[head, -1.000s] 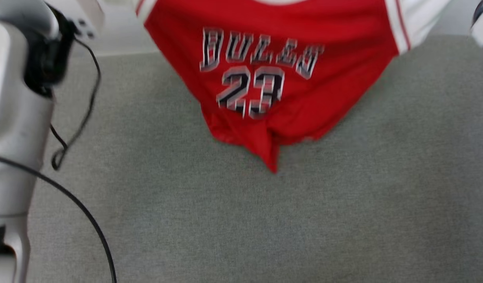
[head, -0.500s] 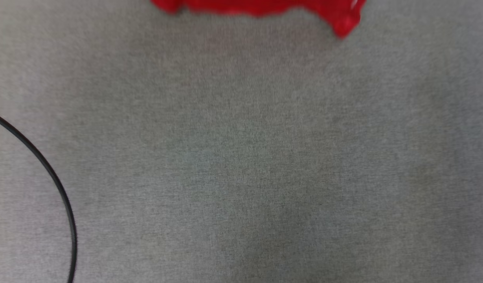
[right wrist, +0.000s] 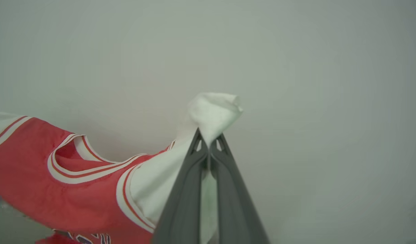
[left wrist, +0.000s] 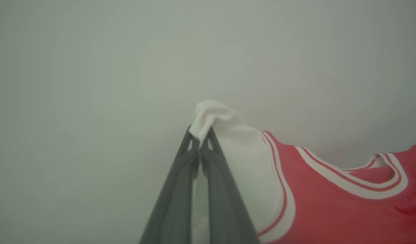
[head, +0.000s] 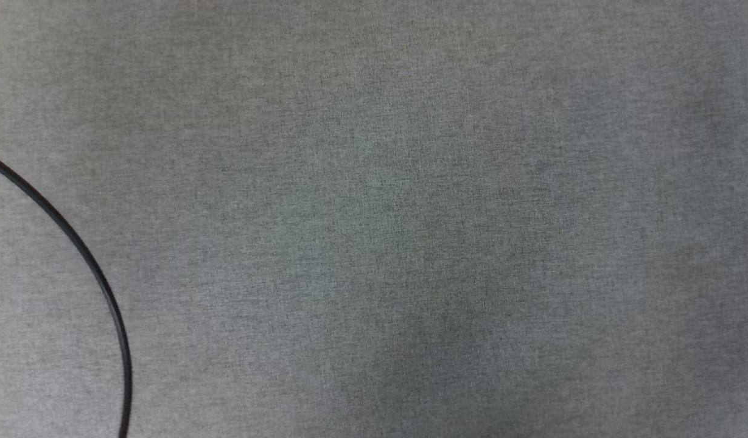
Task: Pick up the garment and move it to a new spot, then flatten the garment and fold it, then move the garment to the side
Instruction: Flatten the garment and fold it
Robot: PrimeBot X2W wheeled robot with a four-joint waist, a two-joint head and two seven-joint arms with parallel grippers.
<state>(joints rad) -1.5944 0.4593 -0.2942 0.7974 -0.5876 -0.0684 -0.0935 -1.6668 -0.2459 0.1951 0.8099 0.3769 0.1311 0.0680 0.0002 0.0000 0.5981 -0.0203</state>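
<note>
The red garment (left wrist: 329,203) has white sleeves and red-and-white striped trim; the left jaws and right jaws each clamp shut on a bunched sleeve end.

no legible txt, garment (right wrist: 42,183) lettering cut off at edge, unreadable

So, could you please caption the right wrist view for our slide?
Right claw shut on the white sleeve of the red, stripe-trimmed jersey garment.

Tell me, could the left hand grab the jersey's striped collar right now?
Probably not: the left hand is shut on the jersey by its white sleeve and would have to let go first.
</note>
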